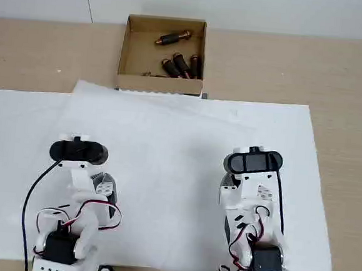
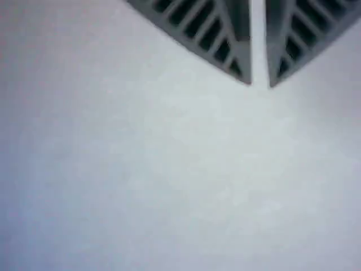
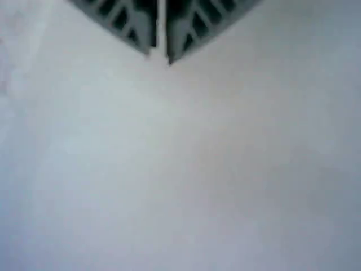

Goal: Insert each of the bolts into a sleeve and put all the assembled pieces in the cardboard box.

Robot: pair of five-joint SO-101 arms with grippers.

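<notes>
Well short of the box [image 1: 130, 50], one arm [image 1: 77, 181] and a second arm [image 1: 252, 191] sit folded over the paper [image 1: 167, 147]. Left jaws are pressed almost together above bare paper, pinching nothing; right jaws likewise. The box stands on the bench [image 1: 348, 79] and holds several assembled pieces [image 1: 171, 39].

Assembled pieces [image 1: 181, 64] lie inside the cardboard box [image 1: 160, 83].

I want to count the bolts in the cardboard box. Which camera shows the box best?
The high view: it looks down into the open cardboard box at the far side, with the assembled pieces inside. Both wrist views face the white paper instead.
</notes>
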